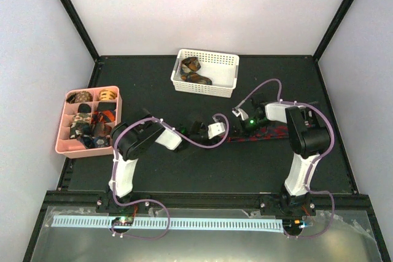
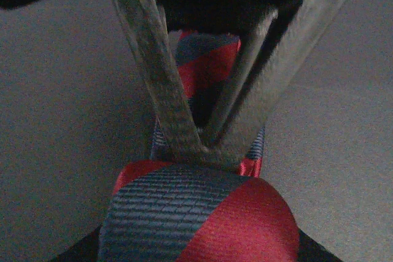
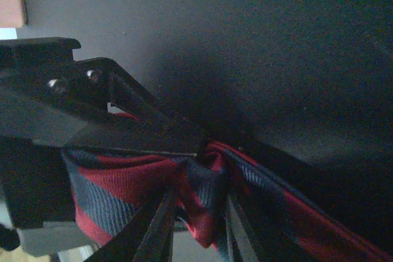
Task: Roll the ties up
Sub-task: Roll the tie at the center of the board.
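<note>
Partway, by my reading: coiled ties (image 1: 92,115) fill the pink tray (image 1: 61,146) left of the white basket (image 1: 206,92), which holds a couple of loose ties (image 1: 193,72). The striped tie (image 1: 264,135), red and dark, lies largely as a flat strip in front of the basket. The left gripper (image 2: 206,148) is pinched onto it and the right gripper (image 3: 196,167) is clamped on a bunched fold, so rolling looks well under way.

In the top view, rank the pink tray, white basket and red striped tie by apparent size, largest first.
1. pink tray
2. white basket, a close second; it sits farther back, so unsure
3. red striped tie, long but narrow, partly hidden
</note>
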